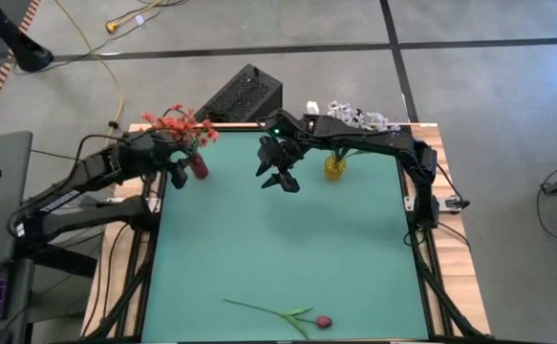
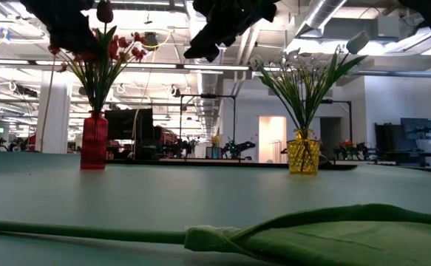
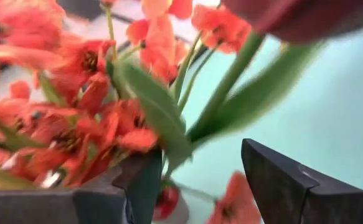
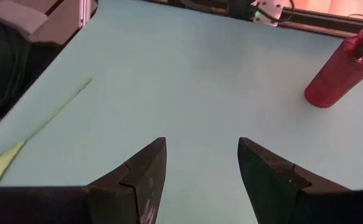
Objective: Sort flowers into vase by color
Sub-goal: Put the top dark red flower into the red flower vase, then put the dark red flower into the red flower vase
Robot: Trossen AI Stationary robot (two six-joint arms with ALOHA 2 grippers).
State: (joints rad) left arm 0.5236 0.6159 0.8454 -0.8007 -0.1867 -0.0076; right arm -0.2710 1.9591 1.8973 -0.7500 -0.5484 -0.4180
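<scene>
Writing or brand marks are nowhere legible on anything I can make out from this spot. Nearest me, at the front edge of the green table, lies one loose flower, a dark pink bud on a long green stem, flat on the mat and well apart from both arms; from table height its stem and leaf fill the foreground. Farther back stand two vases. One red vase sits upright toward the back left corner, holding a bunch of orange-red blossoms too crowded to count. One yellow vase stands upright toward the back right, holding white-and-pale blossoms on green stems.

Two arms are up there. Reaching in from the left side, the left gripper sits just beside the red vase, right among the orange-red blossoms, and its fingers stand apart with green stems between them, though whether they press on any stem I cannot tell. Bent in from the right side, the right gripper hangs above the mat between the two vases, tilted down toward the table, its fingers partly open around nothing.
</scene>
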